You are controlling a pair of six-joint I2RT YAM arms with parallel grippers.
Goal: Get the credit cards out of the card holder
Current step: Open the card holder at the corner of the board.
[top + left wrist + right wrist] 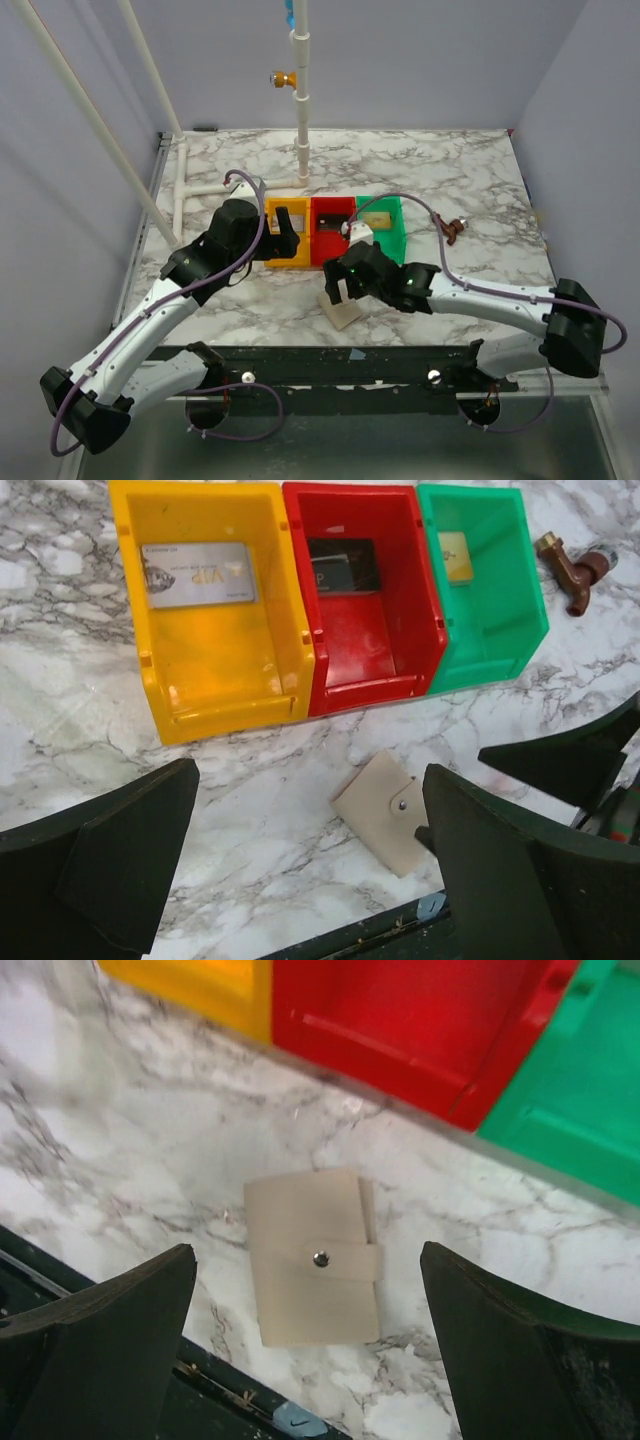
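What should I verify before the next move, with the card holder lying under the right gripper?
1. The left gripper is open and empty: ok.
2. The right gripper is open and empty, over the card holder: ok.
3. The card holder lies flat on the table: ok.
4. The holder is opened for access: not ok, its snap strap is fastened.
5. Cards out: grey card in the yellow tray, black card in the red tray, tan card in the green tray: ok.
6. No card remains inside the holder: cannot tell, it is closed.
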